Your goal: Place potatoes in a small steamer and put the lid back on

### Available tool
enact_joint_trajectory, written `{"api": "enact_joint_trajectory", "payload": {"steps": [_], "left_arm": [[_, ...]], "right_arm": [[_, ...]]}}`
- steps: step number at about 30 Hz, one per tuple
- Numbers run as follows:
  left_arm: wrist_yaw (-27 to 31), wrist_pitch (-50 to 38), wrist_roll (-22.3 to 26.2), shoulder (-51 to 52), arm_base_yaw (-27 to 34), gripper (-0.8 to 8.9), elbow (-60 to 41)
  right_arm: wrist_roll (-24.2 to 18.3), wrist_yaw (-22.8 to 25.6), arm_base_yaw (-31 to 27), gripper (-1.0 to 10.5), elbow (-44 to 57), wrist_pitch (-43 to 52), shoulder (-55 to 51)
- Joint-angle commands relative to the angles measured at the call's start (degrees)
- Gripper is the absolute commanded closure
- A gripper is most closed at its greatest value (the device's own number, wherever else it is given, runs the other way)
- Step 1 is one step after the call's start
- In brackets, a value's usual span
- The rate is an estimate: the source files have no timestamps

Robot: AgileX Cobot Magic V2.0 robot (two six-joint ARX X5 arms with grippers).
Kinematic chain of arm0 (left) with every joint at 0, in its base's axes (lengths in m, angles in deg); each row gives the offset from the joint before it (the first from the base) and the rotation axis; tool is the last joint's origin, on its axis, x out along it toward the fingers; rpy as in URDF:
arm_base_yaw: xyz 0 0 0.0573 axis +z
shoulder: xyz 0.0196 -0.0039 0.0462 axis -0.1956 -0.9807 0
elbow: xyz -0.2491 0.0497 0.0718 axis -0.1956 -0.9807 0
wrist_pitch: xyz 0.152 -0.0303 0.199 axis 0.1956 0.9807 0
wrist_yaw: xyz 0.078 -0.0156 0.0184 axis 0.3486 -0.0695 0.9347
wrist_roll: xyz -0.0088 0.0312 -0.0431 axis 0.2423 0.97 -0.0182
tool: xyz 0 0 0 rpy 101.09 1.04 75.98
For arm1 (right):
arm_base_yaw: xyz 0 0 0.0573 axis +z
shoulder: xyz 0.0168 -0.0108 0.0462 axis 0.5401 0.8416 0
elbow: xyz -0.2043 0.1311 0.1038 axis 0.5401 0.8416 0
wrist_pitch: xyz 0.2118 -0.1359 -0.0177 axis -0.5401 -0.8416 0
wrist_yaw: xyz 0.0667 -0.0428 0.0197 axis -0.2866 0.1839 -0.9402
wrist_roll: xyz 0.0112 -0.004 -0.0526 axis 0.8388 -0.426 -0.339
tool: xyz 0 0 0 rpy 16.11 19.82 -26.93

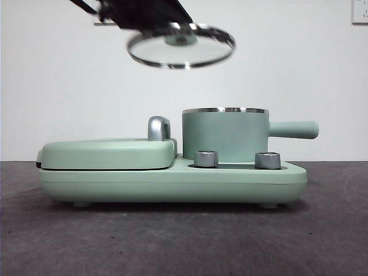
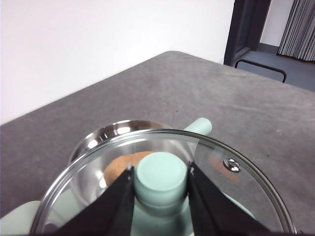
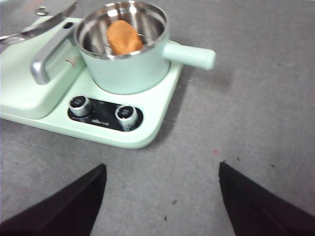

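Front camera looks level across the table; both wrist cameras look down, sharing the steamer (image 3: 125, 59).

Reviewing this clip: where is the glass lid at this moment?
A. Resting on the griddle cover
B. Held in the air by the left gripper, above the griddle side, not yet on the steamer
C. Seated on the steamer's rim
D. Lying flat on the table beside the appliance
B: the left gripper clamps the knob of the lid, which hangs tilted in the air; the steamer stands uncovered, the potato inside.
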Motion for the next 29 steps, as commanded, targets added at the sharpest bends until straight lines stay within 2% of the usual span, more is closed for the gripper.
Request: {"api": "enact_joint_trajectory", "payload": {"steps": [1,8,14,23,29], "left_arm": [[0.5,-3.3,-0.6,-4.6,-0.7,8.01,5.0],[0.5,-3.7,1.2,-16.6,-1.1,8.01,15.8],[0.5,-5.4,1.4,-27.9,-1.2,8.01,25.3],[0.5,-5.9,4.0,-31.4,-1.2,8.01,26.0],[-0.3,-3.7,4.0,-32.3,-1.2,8.01,26.0]], "right_arm": [[1.3,0.5,0.3,5.9,-0.3,-0.8,-0.2],[1.3,1.0,0.3,5.9,-0.3,-3.5,-0.2],[1.3,3.4,0.3,5.9,-0.3,-5.7,-0.2],[1.2,5.0,0.3,5.9,-0.3,-6.3,-0.2],[1.2,5.4,0.3,5.9,-0.3,-6.3,-0.2]]}}
